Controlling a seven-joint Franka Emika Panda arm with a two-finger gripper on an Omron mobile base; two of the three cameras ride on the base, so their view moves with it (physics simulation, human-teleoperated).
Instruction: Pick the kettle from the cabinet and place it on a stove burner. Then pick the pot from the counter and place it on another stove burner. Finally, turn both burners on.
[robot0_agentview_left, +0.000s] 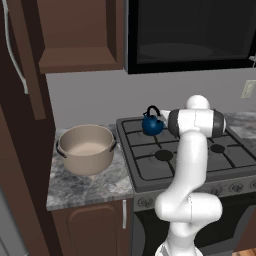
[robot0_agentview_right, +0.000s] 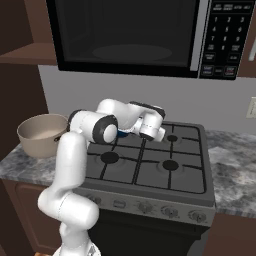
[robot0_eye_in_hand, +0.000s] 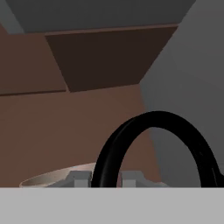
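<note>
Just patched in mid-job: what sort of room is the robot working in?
A rendered home kitchen: a four-burner gas stove with a microwave above it, a stone-look counter carrying a tan pot, and a blue kettle at the stove's back.

The kettle (robot0_agentview_left: 152, 124) I hold looks glossy dark-blue enamel, its arched handle (robot0_eye_in_hand: 153, 144) smooth black plastic. The pot (robot0_agentview_left: 87, 148) at the counter's (robot0_agentview_left: 90, 187) left edge seems matt beige metal. The counter reads as mottled grey stone, the cabinet (robot0_agentview_left: 80, 35) as plain reddish-brown wood, the stove (robot0_agentview_right: 150, 165) as brushed grey steel.
</note>
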